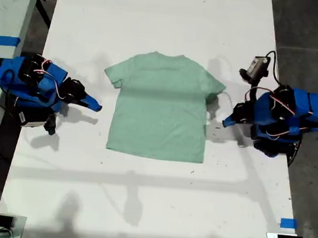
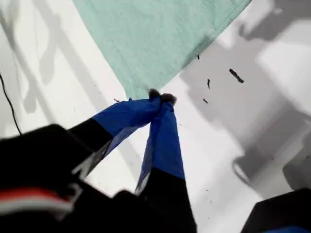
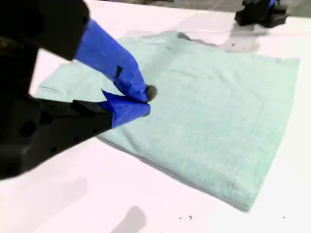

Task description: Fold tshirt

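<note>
Exterior view: tshirt [image 1: 161, 105] flat, unfolded, mid-table [image 1: 156, 19]; no fold made, whole task left. My first gripper [image 2: 160, 99] tips pressed together, empty, near hem corner. My second gripper [image 3: 146, 99] nearly closed, empty, above sleeve.

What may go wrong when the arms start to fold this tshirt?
1. My first gripper and my second gripper both look shut and hold nothing; coming in like this may push the tshirt and wrinkle it.
2. The cloth lies flat on the table, so the jaws may catch one layer only.
</note>
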Available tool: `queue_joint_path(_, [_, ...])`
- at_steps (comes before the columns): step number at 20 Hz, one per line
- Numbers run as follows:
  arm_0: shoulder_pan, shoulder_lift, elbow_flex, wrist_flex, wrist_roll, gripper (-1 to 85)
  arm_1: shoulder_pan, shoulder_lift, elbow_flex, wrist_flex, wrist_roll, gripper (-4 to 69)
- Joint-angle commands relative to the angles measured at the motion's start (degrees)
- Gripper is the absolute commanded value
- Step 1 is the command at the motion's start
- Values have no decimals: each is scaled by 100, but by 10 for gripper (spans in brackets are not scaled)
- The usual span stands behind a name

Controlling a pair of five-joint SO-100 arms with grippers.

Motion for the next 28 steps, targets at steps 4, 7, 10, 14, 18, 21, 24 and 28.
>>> queue_joint_path(4, [-1503, -2830, -3094, 1441, 1907, -1, 1160, -2153, -2584, 844, -1617, 3])
queue_joint_path(7, [-2391, -3419, -3577, 1608, 2900, -1, 1837, -2742, -3252, 1195, -2347, 5])
queue_joint_path(10, [-2962, -3340, -3472, 1591, 3270, 9, 2435, -2874, -3445, 1266, -2944, 79])
queue_joint_path(14, [-3050, -3384, -3270, 1705, 3560, 81, 2953, -2856, -3498, 1107, -3762, 332])
queue_joint_path(18, [-3164, -3463, -3085, 1477, 3771, 85, 3814, -3129, -2936, 439, -4500, 358])
queue_joint_path(21, [-3217, -3630, -3067, 1213, 3911, 73, 4315, -3788, -2417, -272, -4790, 347])
queue_joint_path(24, [-3313, -4192, -3120, 1063, 3911, 76, 4649, -4588, -2250, -1002, -5098, 365])
queue_joint_path(28, [-3278, -4482, -3243, 923, 3902, 76, 5212, -5801, -2347, -1802, -5528, 373])
